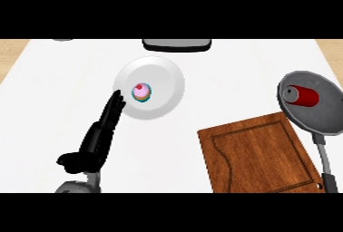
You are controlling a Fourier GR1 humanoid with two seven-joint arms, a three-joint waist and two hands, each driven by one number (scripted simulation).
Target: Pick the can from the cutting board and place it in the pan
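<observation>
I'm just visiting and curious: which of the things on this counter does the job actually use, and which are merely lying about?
Part of the job:
- red can, lying on its side in the pan
- grey pan
- wooden cutting board, nothing on it

Just lying about:
- white plate
- small pink cupcake on the plate
- dark object at the counter's far edge

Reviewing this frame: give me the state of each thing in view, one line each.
Can: lying on its side in the pan.
Pan: on the counter, handle toward the robot.
Cutting board: bare.
Plate: holds a cupcake.
Cupcake: upright on the plate.
Left hand: open, fingers straight, holding nothing.
Right hand: not in view.
</observation>
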